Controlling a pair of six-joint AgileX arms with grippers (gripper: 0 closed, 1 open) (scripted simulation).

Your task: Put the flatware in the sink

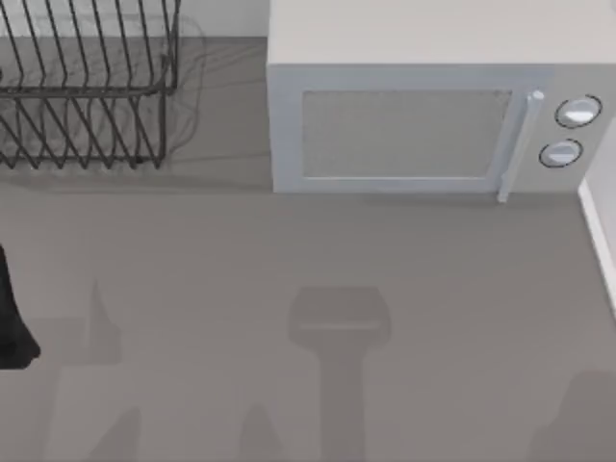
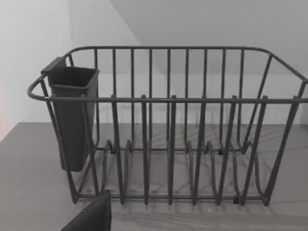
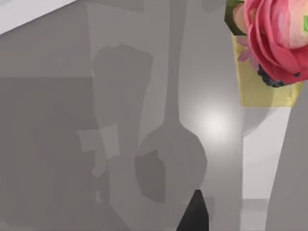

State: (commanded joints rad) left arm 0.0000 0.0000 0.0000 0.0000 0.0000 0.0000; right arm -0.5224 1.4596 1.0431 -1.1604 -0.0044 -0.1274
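Flatware caddy (image 2: 72, 115) hung at one end of the wire dish rack (image 2: 192, 100) facing my left hand (image 2: 91, 215), whose grip I could not tell.

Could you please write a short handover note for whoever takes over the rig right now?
Left arm: a dark part of it sits at the table's left edge; its wrist camera faces the dark wire dish rack with the dark plastic utensil caddy hung on one end. I cannot tell its grip.
Right arm: a dark fingertip hangs over the grey countertop, near a pink flower in a yellow pot.
The white microwave stands behind, door closed.
No flatware held that I can see; the whole job seems left to do.
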